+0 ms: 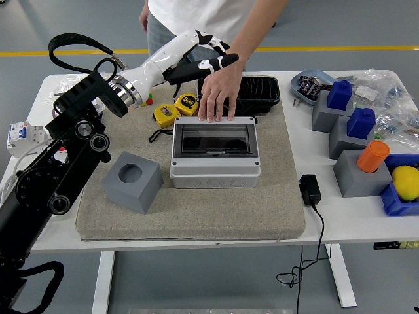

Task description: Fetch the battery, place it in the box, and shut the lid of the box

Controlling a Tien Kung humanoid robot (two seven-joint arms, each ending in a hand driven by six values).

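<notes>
The grey box [215, 167] sits mid-table on the beige mat, its dark see-through lid [215, 139] lying flat and shut. No battery shows anywhere. My left hand [208, 56], white with black fingers, hangs high over the table's far side, above and behind the box; its fingers are loosely spread and hold nothing. A person's hand [218, 98] rests palm down on the box's far rim. The right arm is out of view.
A grey block with a round hole [133, 181] stands left of the box. A yellow tape measure [174, 110] and black tray [254, 93] lie behind it. A black adapter [309, 189], grey-and-blue blocks [344, 124], orange cylinder [373, 156] and lemon [406, 182] fill the right.
</notes>
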